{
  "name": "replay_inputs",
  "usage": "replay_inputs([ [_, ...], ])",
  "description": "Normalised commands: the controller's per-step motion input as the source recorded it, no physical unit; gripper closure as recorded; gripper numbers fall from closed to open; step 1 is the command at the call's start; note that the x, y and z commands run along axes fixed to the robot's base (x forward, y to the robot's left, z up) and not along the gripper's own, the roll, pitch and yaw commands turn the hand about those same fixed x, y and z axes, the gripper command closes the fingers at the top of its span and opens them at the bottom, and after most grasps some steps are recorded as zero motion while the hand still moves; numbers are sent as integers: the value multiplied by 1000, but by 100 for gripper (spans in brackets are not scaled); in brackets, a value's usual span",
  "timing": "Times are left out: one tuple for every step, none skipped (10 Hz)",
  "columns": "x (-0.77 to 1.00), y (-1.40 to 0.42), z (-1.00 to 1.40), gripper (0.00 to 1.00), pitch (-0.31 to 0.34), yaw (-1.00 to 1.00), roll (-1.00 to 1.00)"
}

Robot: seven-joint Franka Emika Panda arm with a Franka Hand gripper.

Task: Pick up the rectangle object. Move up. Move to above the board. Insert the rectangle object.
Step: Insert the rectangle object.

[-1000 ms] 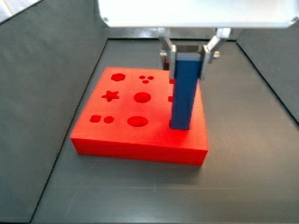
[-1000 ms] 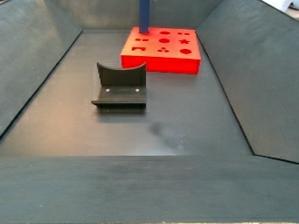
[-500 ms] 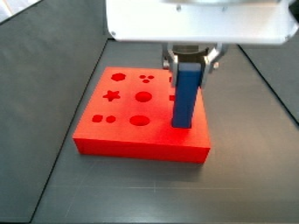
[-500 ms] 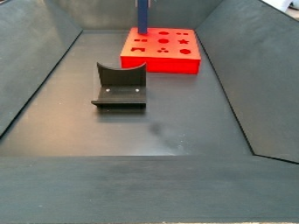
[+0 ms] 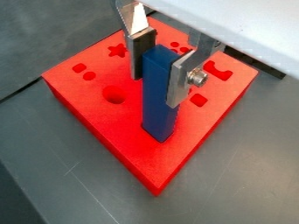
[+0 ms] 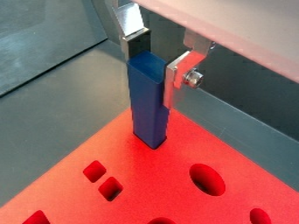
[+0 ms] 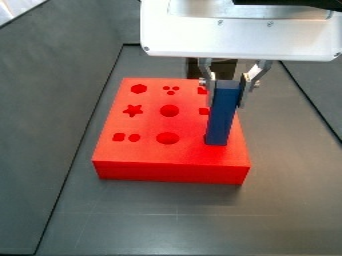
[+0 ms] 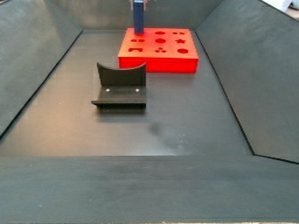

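The rectangle object point(image 5: 158, 101), a slim blue bar, stands upright with its lower end sunk in a cut-out near one edge of the red board point(image 5: 163, 162). The gripper point(image 5: 162, 66) is shut on the bar's upper part, one silver finger on each side. Both also show in a wrist view: the bar point(image 6: 146, 105), the gripper point(image 6: 156, 63) and the board point(image 6: 152, 175). In a side view the bar point(image 7: 222, 115) stands at the board's point(image 7: 147, 165) right side under the gripper point(image 7: 227, 82). In a side view the bar point(image 8: 138, 16) rises from the board point(image 8: 163, 52) at the far end.
The board's top has a star, round and square cut-outs point(image 7: 134, 110) left of the bar. The dark fixture point(image 8: 119, 86) stands on the grey floor nearer the camera than the board. Sloping grey walls point(image 8: 35, 79) enclose the floor.
The gripper has come down with the bar, and less of the bar shows above the board: its lower end has gone deeper into the cut-out.
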Motion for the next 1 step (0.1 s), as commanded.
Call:
replay_inputs([
  [26,-146,-103,100,-30,20,41],
])
